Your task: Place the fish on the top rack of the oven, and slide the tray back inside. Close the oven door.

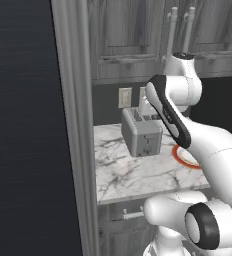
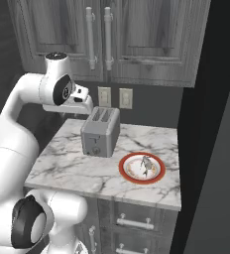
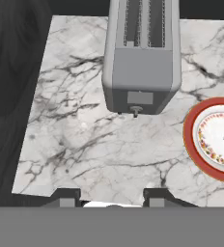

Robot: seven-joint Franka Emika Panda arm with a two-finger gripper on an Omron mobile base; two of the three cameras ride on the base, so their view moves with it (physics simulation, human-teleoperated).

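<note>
The fish (image 2: pixel 145 165) lies on a red-rimmed plate (image 2: pixel 127 174) at the right end of the marble table (image 2: pixel 67 168), to the right of a grey two-slot toaster (image 2: pixel 101 131) and apart from it. In the left base view the plate (image 1: pixel 180 157) is half hidden behind the arm, and a tall dark panel rises at the left of the table.

The gripper (image 3: pixel 110 198) hovers high above the table's near left part, looking down, well apart from the plate. Its fingers (image 3: pixel 64 198) stand slightly apart with nothing between them; they hold nothing.

In my judgement the task has barely begun: the fish is not yet picked up, and the rack and door work all lie ahead.

Risks from here:
- The toaster sits ahead of the hand, towards the wall. A low sweep to the right that strays forward could clip it and shove it into the plate.
- The fish is thin and lies flat on a shallow plate. With the fingers this narrow, a descent could land on the fish or the rim instead of straddling it, tipping or sliding the plate towards the table's right edge.
- The fish looks slim and probably slippery, so a grip near its tail could let it swing or drop on the way to the oven.
</note>
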